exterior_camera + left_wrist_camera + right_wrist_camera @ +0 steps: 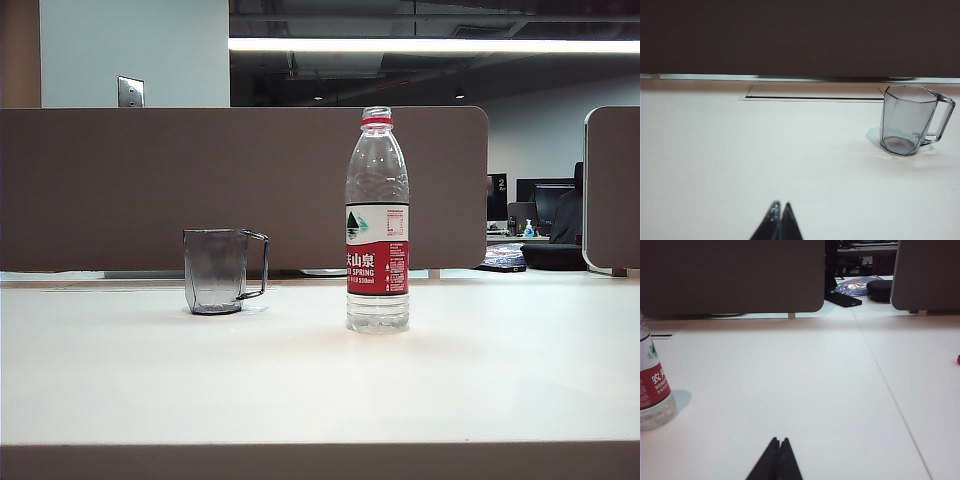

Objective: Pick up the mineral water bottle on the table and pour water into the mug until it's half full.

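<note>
The mineral water bottle [377, 225] stands upright near the middle of the white table [320, 390], uncapped, with water [377, 311] in it. The smoky-grey mug [216, 271] stands to its left, handle toward the bottle, and looks empty. Neither arm shows in the exterior view. In the left wrist view my left gripper [780, 205] is shut with nothing in it, low over bare table, the mug [906, 121] well ahead and off to one side. My right gripper [779, 440] is also shut and empty, with the bottle [652, 385] at the frame's edge.
Brown partition panels [240, 185] run along the table's back edge, with a gap at the right that opens onto an office. A cable slot [815, 95] lies in the tabletop behind the mug. A small red thing [958, 359] sits at the far side of the right wrist view.
</note>
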Controlling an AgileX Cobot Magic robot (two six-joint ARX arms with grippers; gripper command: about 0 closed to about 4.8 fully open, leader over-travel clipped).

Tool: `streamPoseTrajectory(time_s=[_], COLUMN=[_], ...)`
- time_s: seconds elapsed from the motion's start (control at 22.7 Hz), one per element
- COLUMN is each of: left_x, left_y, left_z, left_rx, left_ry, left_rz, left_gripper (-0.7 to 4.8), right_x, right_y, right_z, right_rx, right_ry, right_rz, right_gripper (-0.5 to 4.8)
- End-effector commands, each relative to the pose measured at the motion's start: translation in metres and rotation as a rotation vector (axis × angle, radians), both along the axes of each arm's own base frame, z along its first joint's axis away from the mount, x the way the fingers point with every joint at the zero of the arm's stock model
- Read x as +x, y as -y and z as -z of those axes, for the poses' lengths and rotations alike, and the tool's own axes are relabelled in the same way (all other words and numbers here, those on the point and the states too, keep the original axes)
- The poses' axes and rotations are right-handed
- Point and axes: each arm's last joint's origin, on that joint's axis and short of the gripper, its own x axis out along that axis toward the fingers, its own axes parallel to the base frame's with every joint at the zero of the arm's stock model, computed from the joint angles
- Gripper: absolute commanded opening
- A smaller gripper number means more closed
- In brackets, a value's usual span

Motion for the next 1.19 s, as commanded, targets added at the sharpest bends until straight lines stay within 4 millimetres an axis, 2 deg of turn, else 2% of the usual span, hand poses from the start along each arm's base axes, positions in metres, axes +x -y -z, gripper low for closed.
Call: streamPoseTrajectory(time_s=[0.04, 0.22, 0.4, 0.48, 0.79, 0.84, 1.06, 1.14, 1.19], left_x=[0.0, -0.003, -0.007, -0.01, -0.012, -0.012, -0.012, -0.012, -0.012], left_y=[0.004, 0.024, 0.038, 0.044, 0.049, 0.049, 0.049, 0.049, 0.049], left_z=[-0.002, -0.002, -0.002, -0.002, -0.002, -0.002, -0.002, -0.002, -0.002], left_rx=[0.0, -0.001, -0.002, -0.002, -0.003, -0.003, -0.003, -0.003, -0.003], left_ry=[0.013, 0.013, 0.013, 0.013, 0.013, 0.013, 0.013, 0.013, 0.013], left_rz=[0.046, 0.247, 0.403, 0.472, 0.528, 0.529, 0.528, 0.528, 0.528], left_gripper=[-0.05, -0.05, -0.05, -0.05, -0.05, -0.05, -0.05, -0.05, -0.05], right_x=[0.0, 0.0, 0.0, 0.0, -0.001, -0.001, 0.003, 0.013, 0.018], right_y=[0.0, 0.0, -0.001, -0.003, -0.013, -0.017, -0.035, -0.054, -0.061], right_z=[-0.001, -0.001, -0.001, 0.0, 0.003, 0.002, -0.007, -0.024, -0.029], right_rx=[0.003, 0.066, 0.298, 0.318, 0.467, 0.468, 0.401, 0.179, 0.126], right_ry=[0.017, 0.018, 0.01, -0.005, -0.109, -0.12, -0.135, -0.168, -0.169], right_rz=[0.002, -0.003, -0.038, -0.107, -0.341, -0.395, -0.448, -0.491, -0.491], right_gripper=[-0.01, -0.01, -0.01, -0.01, -0.05, -0.05, -0.05, -0.04, -0.02])
